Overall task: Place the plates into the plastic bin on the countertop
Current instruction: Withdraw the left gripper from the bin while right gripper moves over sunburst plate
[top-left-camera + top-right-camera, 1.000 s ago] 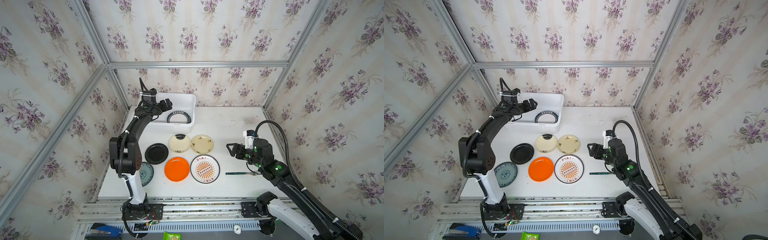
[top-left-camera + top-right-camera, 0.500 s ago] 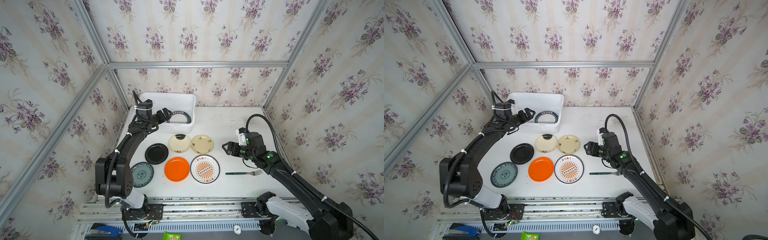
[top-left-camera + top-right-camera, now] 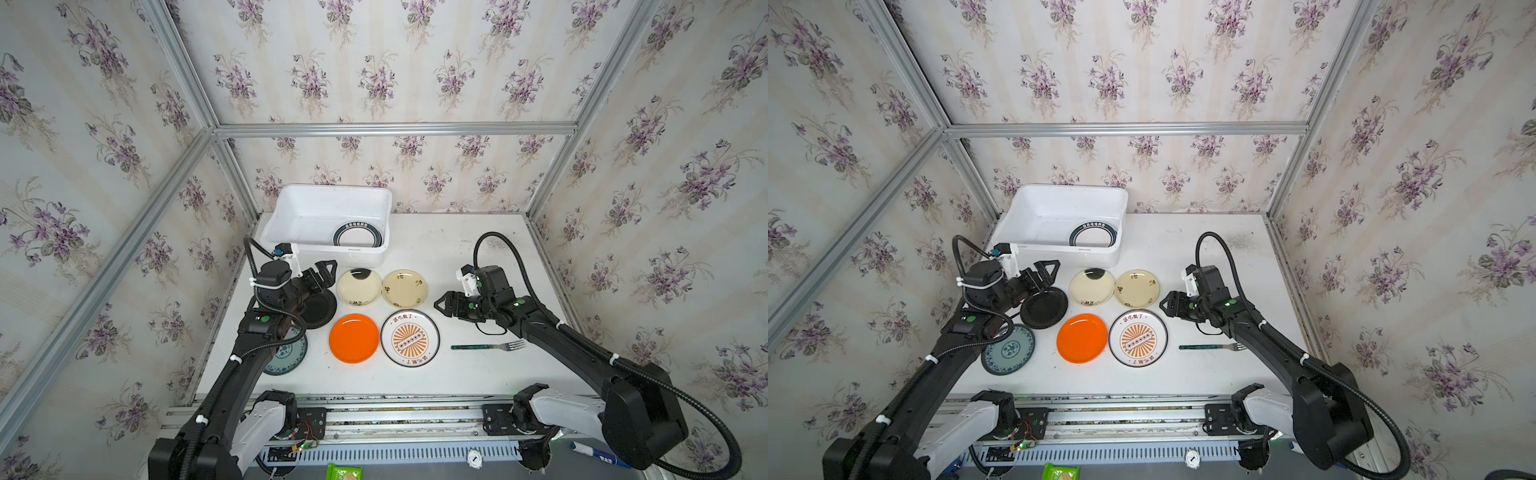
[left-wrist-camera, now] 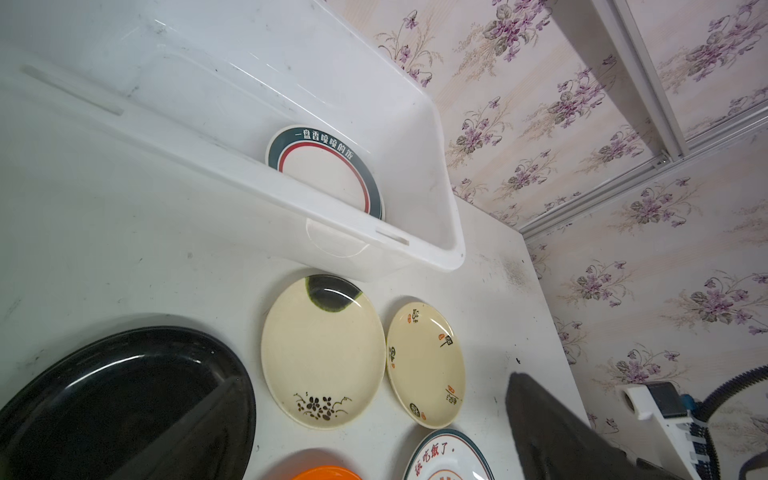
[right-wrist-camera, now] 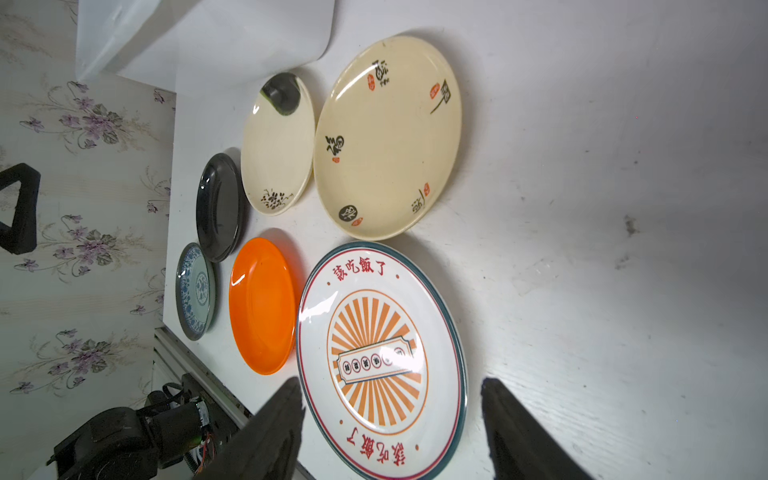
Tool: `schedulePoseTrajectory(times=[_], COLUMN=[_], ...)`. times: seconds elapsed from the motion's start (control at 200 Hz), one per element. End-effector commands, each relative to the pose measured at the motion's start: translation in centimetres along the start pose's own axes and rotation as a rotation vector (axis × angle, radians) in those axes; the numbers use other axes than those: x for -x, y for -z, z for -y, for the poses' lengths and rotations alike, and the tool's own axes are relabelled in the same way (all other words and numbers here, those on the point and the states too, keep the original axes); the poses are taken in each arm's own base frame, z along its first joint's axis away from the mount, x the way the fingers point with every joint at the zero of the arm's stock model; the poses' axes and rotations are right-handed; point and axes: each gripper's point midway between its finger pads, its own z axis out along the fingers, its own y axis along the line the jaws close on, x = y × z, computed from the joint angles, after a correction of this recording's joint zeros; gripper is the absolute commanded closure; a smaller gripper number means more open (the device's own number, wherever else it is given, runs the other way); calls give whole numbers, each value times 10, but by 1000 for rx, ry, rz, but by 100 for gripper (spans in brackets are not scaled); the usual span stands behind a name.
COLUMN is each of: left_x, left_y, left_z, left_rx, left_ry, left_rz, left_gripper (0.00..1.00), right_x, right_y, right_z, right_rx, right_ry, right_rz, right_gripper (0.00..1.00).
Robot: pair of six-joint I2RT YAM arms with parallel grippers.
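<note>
You have one teal-ringed plate inside the white plastic bin; six more plates lie flat on the desk.

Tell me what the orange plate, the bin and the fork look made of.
Orange plate: probably glossy plastic or melamine; sharp highlights.
Bin: white, slightly translucent plastic; smooth moulded corners.
Fork: shiny metal tines; dark handle, material unclear.

Left pincer, right pincer: both agape

Fork flat, tines right; floral wallpaper behind; green packet at front.
</note>
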Motion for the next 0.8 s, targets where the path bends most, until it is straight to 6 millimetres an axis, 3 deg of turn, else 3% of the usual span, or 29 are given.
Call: schedulePoseTrajectory(times=[0.0,0.21,0.445,0.795], left_x=[-1,-13,-25,-35], left_y=[6,7,5,1], left_z=[10,16,41,41], left_rx=[-88,-167,-308,-348], left_ry=[8,20,-2,11], left_rz=[50,58,-11,-8], left_gripper=[0,0,0,0], right_x=[6,0,-10,-21], right_y=[-6,-17,-33,-47], right_z=[-12,6,29,36], right_rx=[74,32,-6,-18], right_ry=[-26,-67,-111,-141], right_rz=[21,31,42,19], right_gripper=[35,37,38,42])
